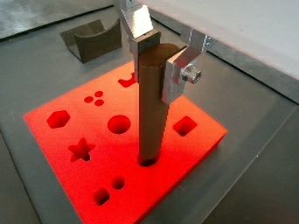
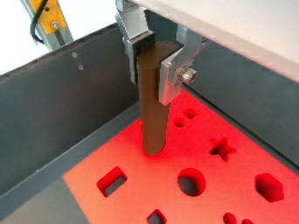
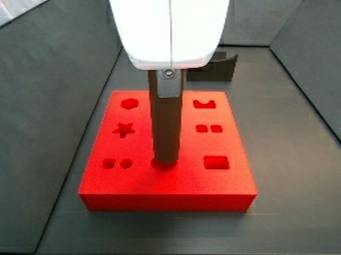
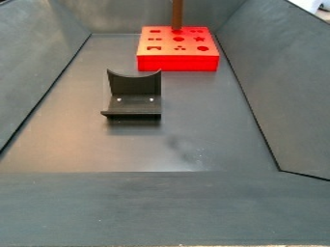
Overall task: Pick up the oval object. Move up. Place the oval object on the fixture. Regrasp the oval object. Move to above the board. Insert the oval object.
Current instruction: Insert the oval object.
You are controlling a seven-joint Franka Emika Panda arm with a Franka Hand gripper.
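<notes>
One peg (image 1: 153,101) stands upright, its lower end just over a cut-out of the one red board (image 1: 70,122). The end effector (image 1: 160,54) above the board is clamped on the peg's top. One fixture (image 4: 131,95) sits well apart.

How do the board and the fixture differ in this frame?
The board is bright red, the fixture dark grey-green. The board is far larger. The board has the oval object just over it, upright in the end effector; the fixture's notch is empty. Both rest on the floor.
</notes>
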